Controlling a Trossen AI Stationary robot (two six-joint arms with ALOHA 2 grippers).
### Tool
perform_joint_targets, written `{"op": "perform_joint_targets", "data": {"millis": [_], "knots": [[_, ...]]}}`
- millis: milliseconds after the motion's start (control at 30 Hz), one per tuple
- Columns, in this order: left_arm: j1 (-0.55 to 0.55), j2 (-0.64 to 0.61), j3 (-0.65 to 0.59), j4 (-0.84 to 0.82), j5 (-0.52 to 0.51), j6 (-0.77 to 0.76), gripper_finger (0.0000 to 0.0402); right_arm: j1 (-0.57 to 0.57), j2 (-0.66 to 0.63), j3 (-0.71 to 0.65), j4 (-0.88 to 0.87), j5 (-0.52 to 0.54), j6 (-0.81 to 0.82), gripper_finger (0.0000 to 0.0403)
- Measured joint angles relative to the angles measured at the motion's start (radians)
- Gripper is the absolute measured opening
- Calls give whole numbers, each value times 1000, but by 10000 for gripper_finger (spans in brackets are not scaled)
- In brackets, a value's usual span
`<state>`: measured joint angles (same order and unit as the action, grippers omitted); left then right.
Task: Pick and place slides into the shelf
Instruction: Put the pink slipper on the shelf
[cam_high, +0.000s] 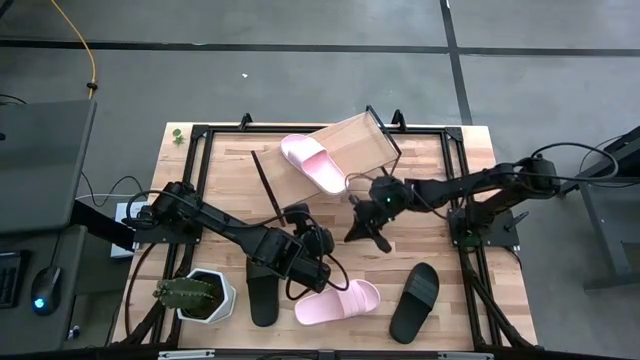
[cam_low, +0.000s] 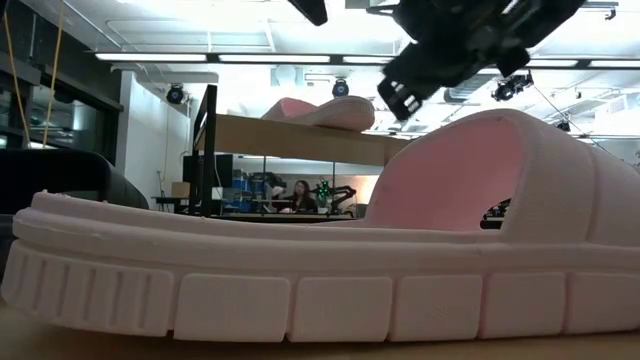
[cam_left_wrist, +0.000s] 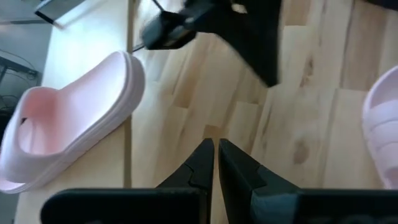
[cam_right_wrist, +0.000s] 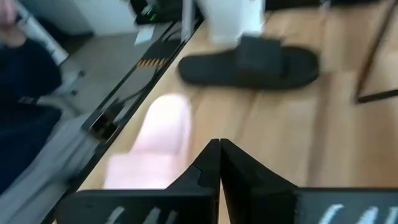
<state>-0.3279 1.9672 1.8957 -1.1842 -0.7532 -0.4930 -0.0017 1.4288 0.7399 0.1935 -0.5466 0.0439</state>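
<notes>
The shelf (cam_high: 355, 145) stands tilted at the table's far middle, and one pale pink slide (cam_high: 312, 163) lies across its middle, also visible in the left wrist view (cam_left_wrist: 68, 118). The second pink slide (cam_high: 337, 302) lies on the table near the front edge, between two black slides (cam_high: 263, 295) (cam_high: 415, 302). My left gripper (cam_high: 298, 214) (cam_left_wrist: 216, 149) is shut and hovers over bare wood in the middle. My right gripper (cam_high: 358, 235) (cam_right_wrist: 219, 149) is also shut, just right of it, pointing toward the near-left side. Neither holds anything.
A cactus in a white pot (cam_high: 195, 293) stands at the near left corner, beside the left black slide. A thin black rod (cam_high: 265, 185) rises left of the shelf. Black frame bars (cam_high: 455, 160) run along the table's edges. The two grippers are close together mid-table.
</notes>
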Motion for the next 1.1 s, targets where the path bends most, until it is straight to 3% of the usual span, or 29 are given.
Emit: {"op": "perform_joint_targets", "data": {"millis": [233,467,700,1100], "knots": [[0,0,0,14,83,6,15,69,-11,0,-82,23,-20,0],[0,0,0,9,91,-13,14,77,-71,0,-168,27,-18,0],[-6,0,-26,50,170,-53,14,61,-225,0,-349,238,-45,0],[-85,0,-108,279,226,98,14,61,-478,-1,-512,356,-78,0]]}}
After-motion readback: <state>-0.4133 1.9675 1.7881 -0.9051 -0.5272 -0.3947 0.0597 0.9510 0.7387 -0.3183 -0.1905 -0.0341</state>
